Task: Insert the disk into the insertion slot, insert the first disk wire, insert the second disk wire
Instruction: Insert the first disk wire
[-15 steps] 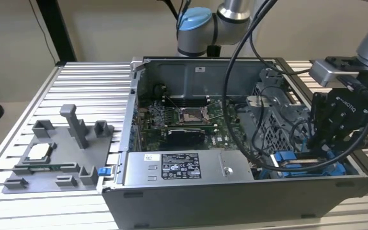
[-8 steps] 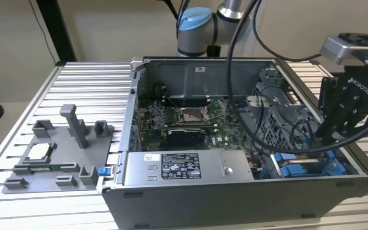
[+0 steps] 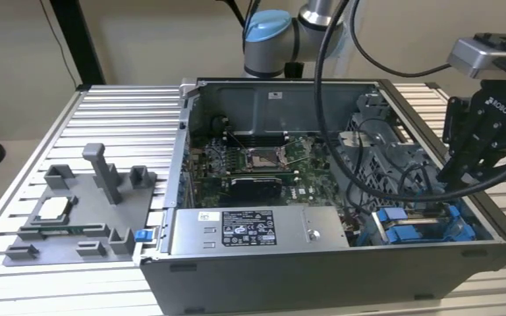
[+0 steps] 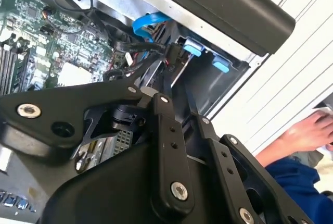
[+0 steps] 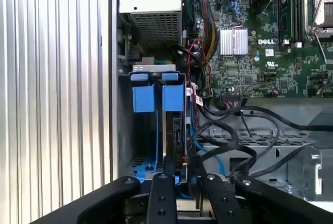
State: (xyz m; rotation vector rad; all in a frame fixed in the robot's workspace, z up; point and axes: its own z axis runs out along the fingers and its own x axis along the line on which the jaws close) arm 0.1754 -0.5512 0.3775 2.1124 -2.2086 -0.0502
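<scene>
- In the exterior view my gripper (image 3: 457, 172) hangs at about 3 o'clock. It sits over the corner of the open computer case (image 3: 323, 266) that holds the drive bay (image 3: 429, 230).
- My jaws are released.
- In the first wrist view the disk (image 5: 176, 127) stands on edge inside the insertion slot (image 5: 125, 130), clipped in its blue frame. It is just beside a second blue frame (image 5: 143, 99).
- In that same view my gripper is very near the disk's exposed end.
- Black cables (image 5: 244, 130) loop between the disk and the motherboard (image 5: 270, 52). A thin blue cable (image 5: 207, 148) runs close along the disk's side.
- In the exterior view the grey power supply box (image 3: 244, 230) lies at about 6 o'clock along the case's near wall, beside the drive bay.
- A grey plastic fixture (image 3: 77, 210) rests at about 8 o'clock on the slatted metal table (image 3: 121, 112), well apart from my gripper.
- The arm's base joint (image 3: 271, 36) stands at about 12 o'clock behind the case.
- In the second wrist view a person's hand (image 4: 312, 127) and a blue sleeve (image 4: 291, 182) lie outside the case wall, beyond the table's edge.
</scene>
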